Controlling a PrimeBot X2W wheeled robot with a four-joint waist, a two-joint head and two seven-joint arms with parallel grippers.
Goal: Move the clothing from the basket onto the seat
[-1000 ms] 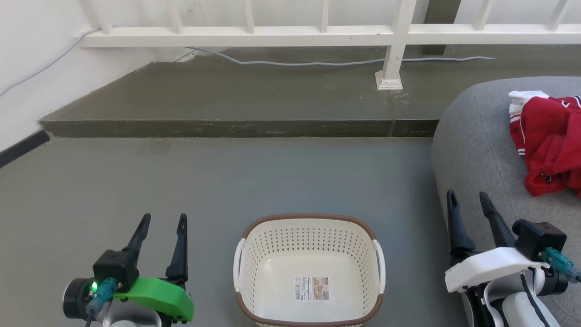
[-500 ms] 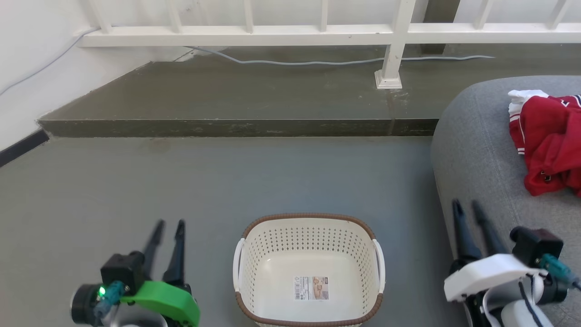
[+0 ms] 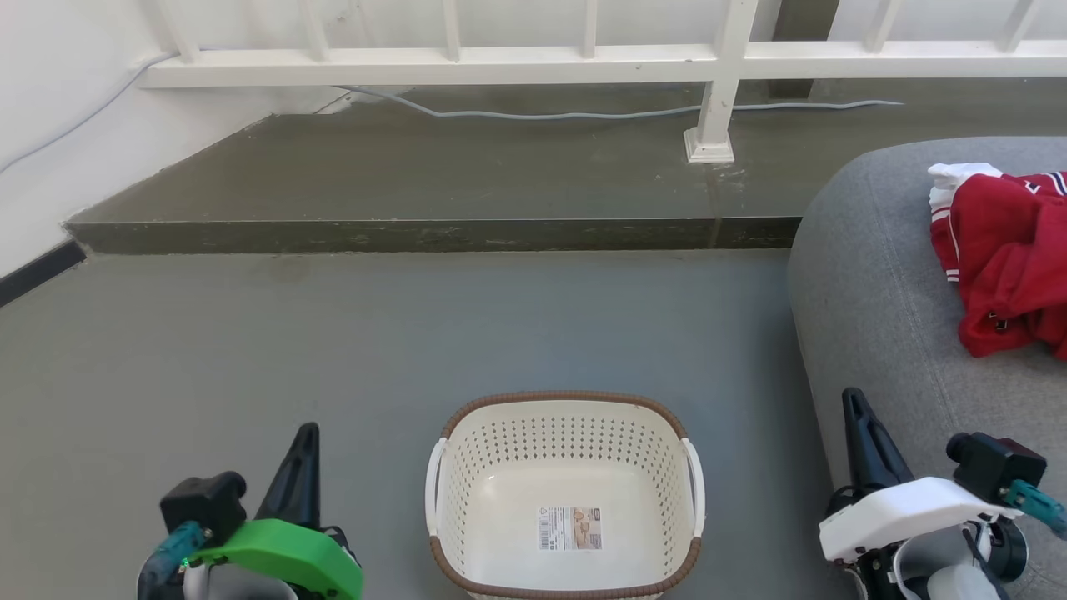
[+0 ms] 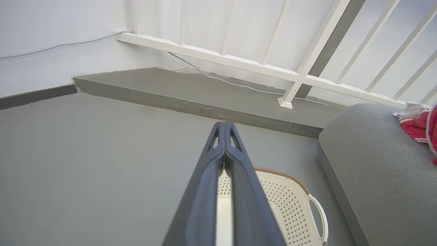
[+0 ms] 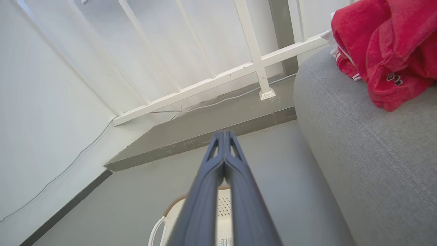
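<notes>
A grey concrete floor (image 3: 333, 333) runs back to a raised step (image 3: 417, 236) below a white railing (image 3: 500, 57), and a pale cable (image 3: 542, 115) trails along the step. The basket (image 3: 567, 398) stands on the floor straight ahead of the robot, between its two arms, and holds nothing but the label sticker (image 3: 572, 528) on its bottom. The clothing (image 3: 1009, 258) lies heaped on the seat (image 3: 875, 317), well apart from the basket and beyond it to the right. That puts it forward and to the right of the right tool (image 3: 852, 397), which hangs just beside the seat's rounded edge and is plainly the nearer arm. The left tool (image 3: 305, 430) sits on the far side of the basket from the heap. The heap has no clear long axis: it is a bunched red mound that runs off the right edge of the head view, with a white panel poking out at its far left corner and thin white stripes along a hem. Both tools are pinched fully together, fingers meeting at the tips, with nothing between them, and each points out over the floor, not at the basket or the heap. Judging by the bare basket, the transfer has yet to happen, and any tidying of the heap would fall to the right arm
</notes>
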